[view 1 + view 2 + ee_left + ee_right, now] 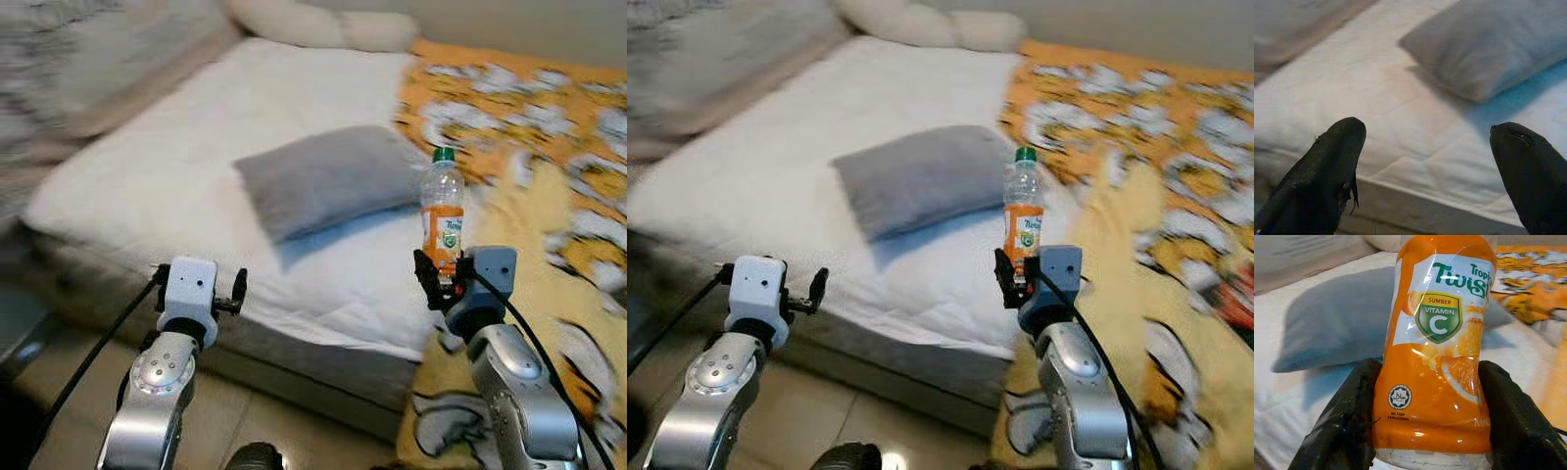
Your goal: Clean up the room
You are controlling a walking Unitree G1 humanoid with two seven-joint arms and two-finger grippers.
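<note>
The right gripper (1425, 431) clamps an upright, green-capped orange juice bottle (442, 220) beside the grey pillow (328, 176); the left gripper (1425, 166) gapes wide before that pillow.

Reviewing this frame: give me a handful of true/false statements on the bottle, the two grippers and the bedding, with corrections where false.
1. The right gripper is shut on the orange drink bottle. True.
2. The bottle lies flat on the mattress. False: it is held upright, its green cap at the top.
3. The left gripper holds the grey pillow. False: its fingers are open with nothing between them, in front of the white mattress.
4. The grey pillow rests on the white mattress. True.
5. The patterned blanket is blue. False: it is orange and yellow with pale shapes, on the robot's right side of the bed.
</note>
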